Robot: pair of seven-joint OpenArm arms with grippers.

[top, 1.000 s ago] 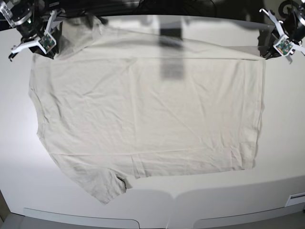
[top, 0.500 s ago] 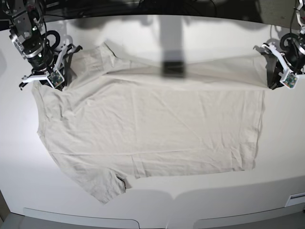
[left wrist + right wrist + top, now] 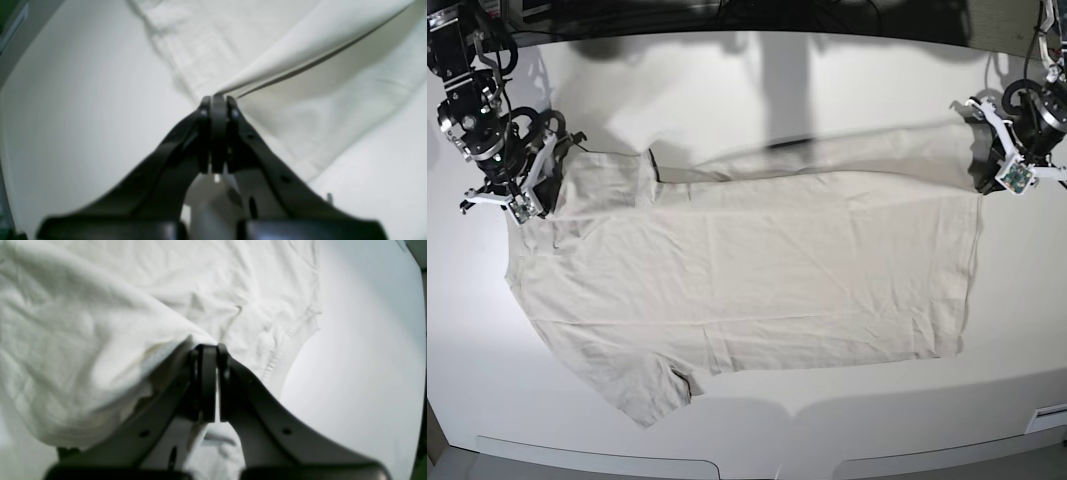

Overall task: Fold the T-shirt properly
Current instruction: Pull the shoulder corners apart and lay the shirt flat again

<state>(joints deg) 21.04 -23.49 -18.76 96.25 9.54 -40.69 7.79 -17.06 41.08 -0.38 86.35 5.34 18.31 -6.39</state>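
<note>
An off-white T-shirt [image 3: 747, 270] lies spread on the white desk [image 3: 727, 80], its far edge lifted. The left hand [image 3: 990, 170] and right hand [image 3: 535, 195] each pinch that edge; carry it forward and down, both hands together

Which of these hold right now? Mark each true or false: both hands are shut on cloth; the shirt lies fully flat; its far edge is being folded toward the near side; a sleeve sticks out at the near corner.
1. Both the left hand and right hand pinch the pale beige cotton T-shirt: true.
2. It lies fully flat: false, the gripped edge is lifted.
3. Far edge folding nearward: true.
4. Near sleeve sticks out: true.
5. The white tabletop carries other objects: false, only the shirt.
</note>
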